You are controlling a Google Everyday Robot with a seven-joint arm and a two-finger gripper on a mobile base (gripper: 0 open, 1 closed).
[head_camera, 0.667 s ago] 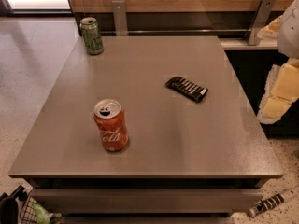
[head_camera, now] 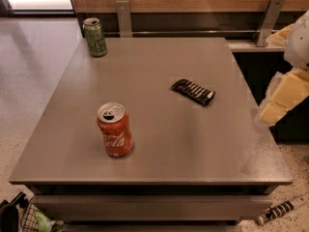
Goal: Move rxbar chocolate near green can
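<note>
The rxbar chocolate (head_camera: 193, 91) is a flat black bar with white lettering. It lies on the grey table (head_camera: 159, 149), right of the middle. The green can (head_camera: 95, 36) stands upright at the table's far left corner, far from the bar. My gripper (head_camera: 285, 98) shows as pale white and yellowish parts at the right edge of the view, off the table's right side. It is to the right of the bar, apart from it, and holds nothing that I can see.
An orange-red soda can (head_camera: 115, 129) stands upright at the front left of the table. A wooden wall with metal brackets (head_camera: 123, 17) runs behind the table. A dark basket (head_camera: 29, 219) sits on the floor at the bottom left, and a speckled rod (head_camera: 282, 209) at the bottom right.
</note>
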